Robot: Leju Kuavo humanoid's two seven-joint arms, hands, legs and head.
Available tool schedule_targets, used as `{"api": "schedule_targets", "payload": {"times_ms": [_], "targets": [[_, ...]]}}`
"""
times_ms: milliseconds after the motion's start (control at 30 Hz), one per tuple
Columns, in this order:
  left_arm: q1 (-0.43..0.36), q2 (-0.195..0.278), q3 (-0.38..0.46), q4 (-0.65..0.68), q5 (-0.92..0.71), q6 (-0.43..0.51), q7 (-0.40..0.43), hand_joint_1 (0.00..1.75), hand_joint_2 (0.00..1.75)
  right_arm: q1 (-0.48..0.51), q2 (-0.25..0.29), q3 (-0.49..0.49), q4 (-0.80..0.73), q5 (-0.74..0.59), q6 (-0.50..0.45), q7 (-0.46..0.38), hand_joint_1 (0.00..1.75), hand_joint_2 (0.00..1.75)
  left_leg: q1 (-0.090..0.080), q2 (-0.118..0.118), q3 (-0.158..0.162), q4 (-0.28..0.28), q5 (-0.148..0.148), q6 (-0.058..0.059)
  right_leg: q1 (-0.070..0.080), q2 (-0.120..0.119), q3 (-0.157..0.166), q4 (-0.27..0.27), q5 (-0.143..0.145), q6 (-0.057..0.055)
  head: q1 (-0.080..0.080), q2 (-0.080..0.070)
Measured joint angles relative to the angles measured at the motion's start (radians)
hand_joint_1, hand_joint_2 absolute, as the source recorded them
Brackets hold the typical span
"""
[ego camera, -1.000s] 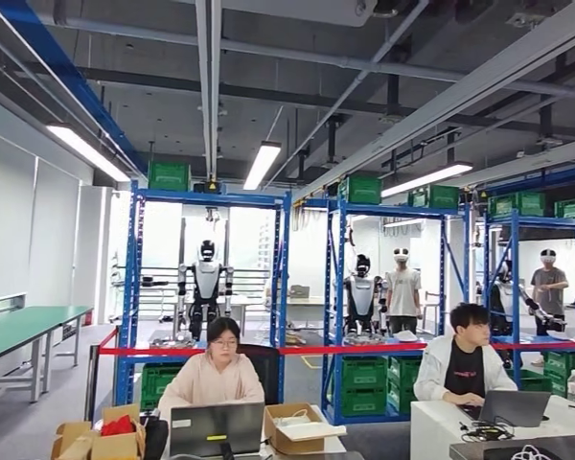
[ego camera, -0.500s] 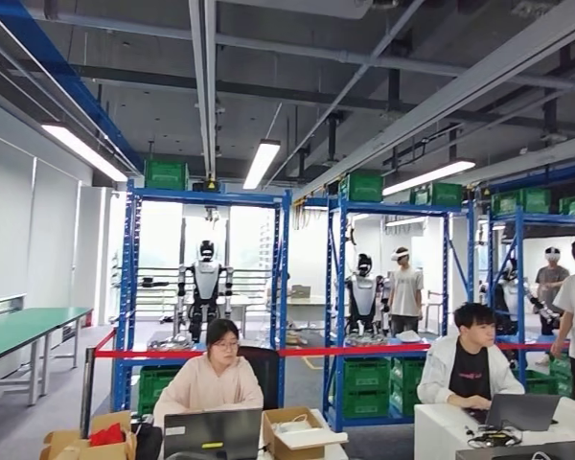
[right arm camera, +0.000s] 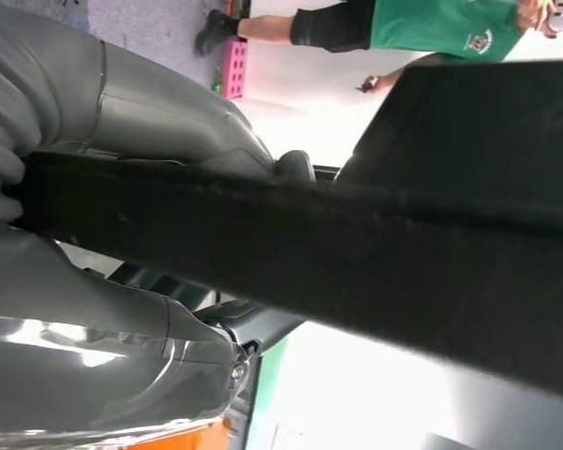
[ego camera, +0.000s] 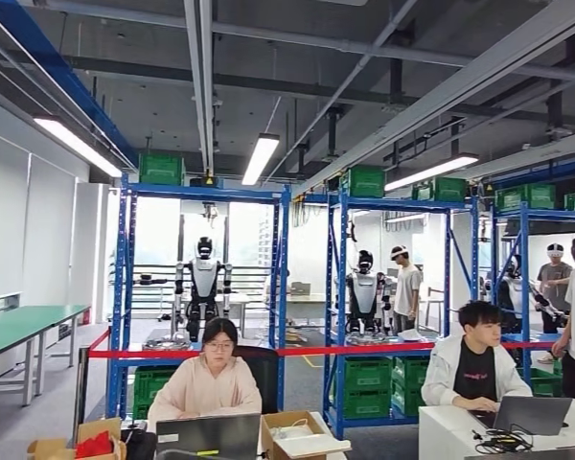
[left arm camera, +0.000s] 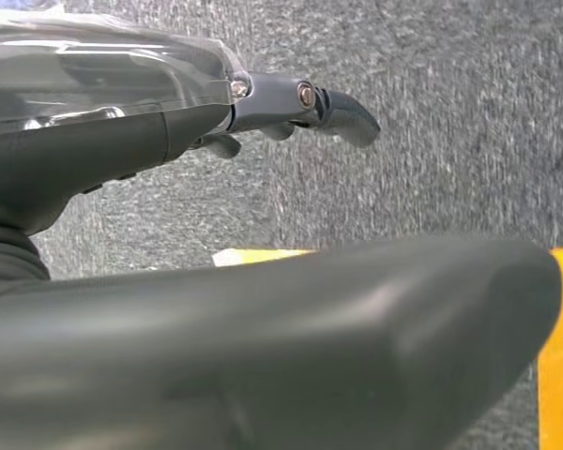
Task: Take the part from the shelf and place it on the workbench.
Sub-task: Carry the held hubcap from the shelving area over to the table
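Across a workshop hall ringed by blue shelf racks point(ego camera: 200, 195), a Kuavo humanoid looks over two seated people, each at a laptop point(ego camera: 209, 436), in front of one line of red barrier tape point(ego camera: 307, 351). The robot's right hand point(right arm camera: 109, 309) appears to clamp a long black part point(right arm camera: 335, 244) between its thick thumb and darker fingers, though the wrist view is too close and dark to show the grip fully. The part is off the shelf and in that hand, not yet on any bench. The left hand point(left arm camera: 123, 141) hangs over grey carpet beside a yellow floor marking point(left arm camera: 558, 347), fingers stretched apart and holding nothing.

A green-topped workbench point(ego camera: 24, 326) runs along the hall's left wall, well apart from the robot, and is likely where the part must go.

The main risk is a slip. The part juts well beyond the hand, so any swing while walking or turning could lever it loose. The overhang could also catch the desks, the tape or a person in a green shirt point(right arm camera: 441, 23) standing near the right arm.

Counted in the head view:
- three blue racks, the third partly cut off at the right
- two seated people and three standing
- two laptops
- two parked humanoid robots point(ego camera: 203, 287) plainly visible in the bays
- green crates point(ego camera: 364, 374) on the lower shelves and rack tops
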Motion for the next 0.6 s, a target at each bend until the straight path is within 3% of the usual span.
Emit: {"api": "schedule_targets", "payload": {"times_ms": [67, 100, 167, 233, 267, 300, 367, 433, 533, 600], "targets": [[0.000, 0.000, 0.000, 0.000, -0.001, 0.000, -0.001, 0.00, 1.75, -0.002, 0.000, 0.000, -0.001, -0.001, 0.000, 0.001, 1.75, 1.75, 0.003, -0.001, 0.014, -0.006, -0.008, 0.010, -0.002, -0.001, -0.018, 0.044, -0.001, 0.010, 0.000, 0.000], [0.000, 0.000, 0.000, 0.000, -0.002, 0.000, -0.002, 0.00, 1.75, -0.003, 0.000, 0.000, -0.001, -0.001, 0.000, 0.001, 1.75, 1.75, 0.005, -0.002, 0.024, -0.009, -0.014, 0.014, -0.005, -0.002, -0.047, 0.093, -0.009, 0.016, 0.000, 0.000], [-0.001, 0.000, 0.001, 0.000, -0.005, 0.000, -0.003, 0.00, 1.75, -0.003, 0.000, 0.000, -0.001, -0.001, 0.000, 0.002, 1.75, 1.75, 0.005, -0.002, 0.044, -0.013, -0.030, 0.017, -0.011, -0.003, -0.131, 0.216, -0.045, 0.025, 0.000, 0.000], [0.000, 0.000, 0.002, 0.000, -0.008, 0.000, -0.004, 0.00, 1.75, -0.001, -0.001, 0.000, 0.000, -0.001, 0.000, 0.002, 1.75, 1.75, 0.005, -0.003, 0.068, -0.014, -0.051, 0.015, -0.014, -0.003, -0.200, 0.280, -0.079, 0.029, 0.000, 0.000], [0.000, 0.000, 0.002, 0.000, -0.009, 0.000, -0.004, 0.00, 1.75, 0.000, -0.001, 0.000, 0.000, -0.001, 0.000, 0.002, 1.75, 1.75, 0.005, -0.003, 0.084, -0.014, -0.063, 0.014, -0.014, -0.003, -0.213, 0.267, -0.073, 0.029, 0.000, 0.000], [0.000, 0.000, 0.002, 0.000, -0.010, 0.000, -0.004, 0.00, 1.75, 0.000, -0.001, 0.000, 0.000, -0.001, 0.000, 0.002, 1.75, 1.75, 0.004, -0.004, 0.102, -0.014, -0.076, 0.012, -0.014, -0.003, -0.213, 0.225, -0.043, 0.026, 0.000, 0.000], [-0.001, 0.000, 0.002, 0.000, -0.012, 0.000, -0.005, 0.00, 1.75, 0.000, -0.002, -0.001, 0.001, -0.001, 0.000, 0.002, 1.75, 1.75, 0.005, -0.006, 0.137, -0.018, -0.101, 0.008, -0.009, -0.002, -0.195, 0.112, 0.064, 0.017, 0.000, 0.000], [-0.005, -0.001, 0.003, 0.000, -0.013, -0.001, -0.005, 0.00, 1.75, 0.000, -0.003, -0.001, 0.003, -0.001, 0.000, 0.003, 1.75, 1.75, 0.007, -0.008, 0.158, -0.027, -0.117, -0.001, 0.000, -0.001, -0.185, 0.048, 0.128, 0.003, 0.000, 0.000], [-0.007, -0.005, 0.005, 0.000, -0.017, -0.002, -0.006, 0.00, 1.75, -0.002, -0.003, -0.001, 0.002, -0.002, 0.000, 0.005, 1.75, 1.75, 0.009, -0.009, 0.173, -0.022, -0.110, -0.019, 0.005, 0.000, -0.161, 0.021, 0.126, -0.016, 0.000, 0.000], [-0.009, -0.007, 0.006, 0.000, -0.019, -0.004, -0.007, 0.00, 1.75, -0.007, -0.001, -0.001, 0.000, -0.004, 0.000, 0.005, 1.75, 1.75, 0.010, -0.007, 0.149, 0.038, -0.110, -0.023, 0.001, 0.000, -0.127, 0.002, 0.115, -0.026, 0.001, 0.000]]}}
